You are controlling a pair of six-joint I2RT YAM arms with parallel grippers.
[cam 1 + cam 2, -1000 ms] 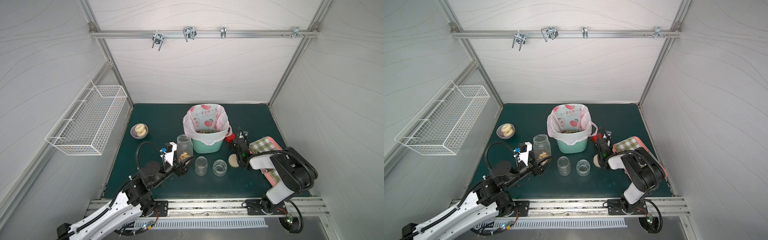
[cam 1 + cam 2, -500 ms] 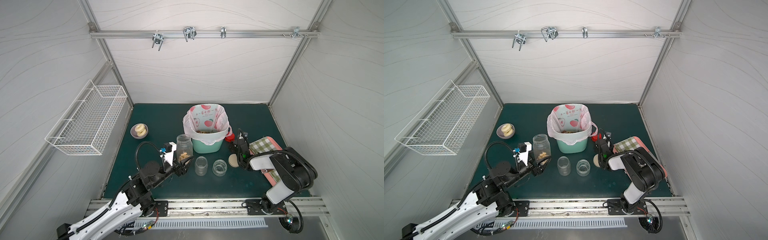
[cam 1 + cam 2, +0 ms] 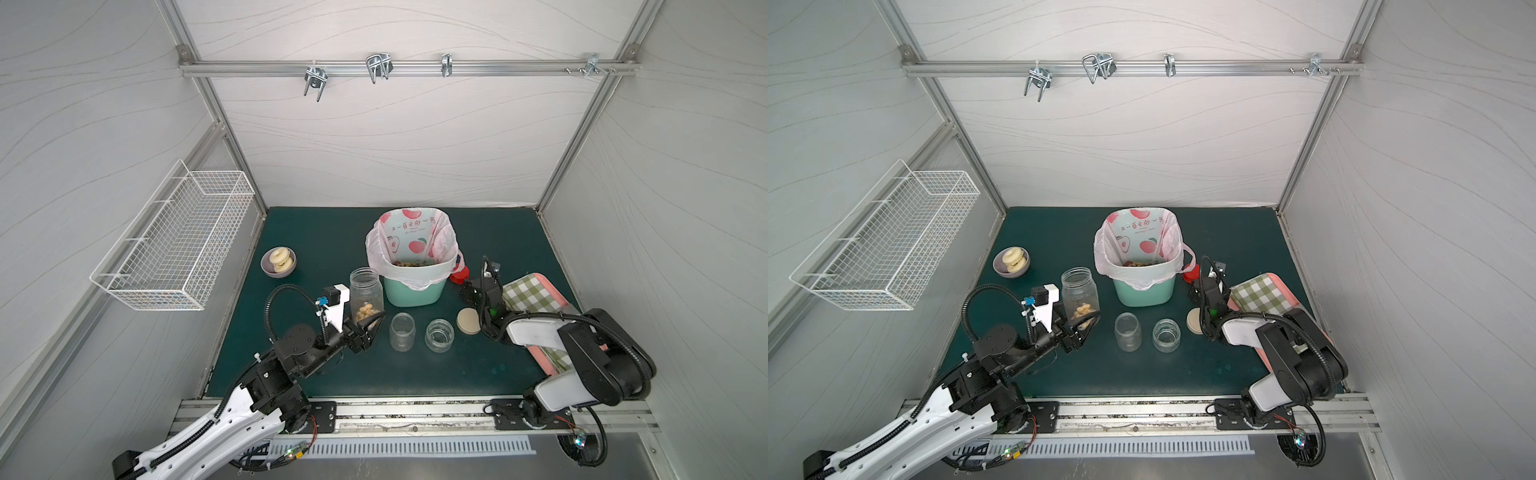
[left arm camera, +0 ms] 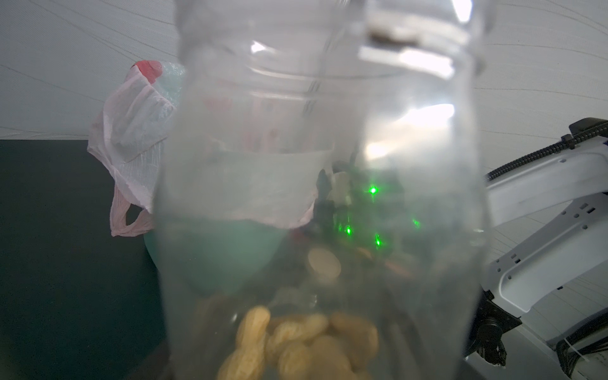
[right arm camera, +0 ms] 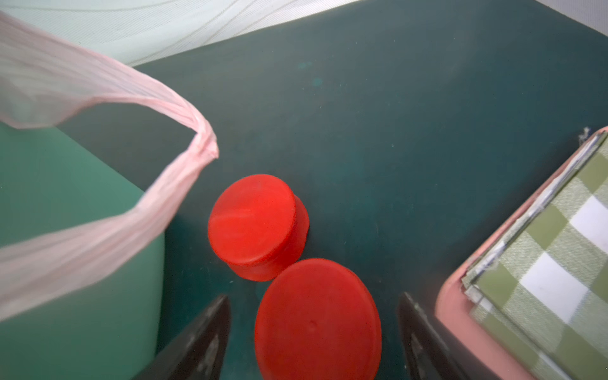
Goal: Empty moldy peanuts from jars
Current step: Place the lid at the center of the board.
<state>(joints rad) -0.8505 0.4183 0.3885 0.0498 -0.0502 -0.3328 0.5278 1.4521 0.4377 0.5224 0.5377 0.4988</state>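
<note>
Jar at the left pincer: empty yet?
Not empty: peanuts lie at the bottom of the upright, lidless jar.

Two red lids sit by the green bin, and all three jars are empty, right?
Not all three. The tall jar in the left pincer holds peanuts, as the left wrist view shows; the other two jars are empty. The red lids do sit by the green bin.

The jars (image 3: 365, 291) look clear and glossy, the red lids (image 5: 253, 223) smooth plastic, the bag (image 3: 411, 232) thin film, the tabletop (image 3: 316, 232) matt.
</note>
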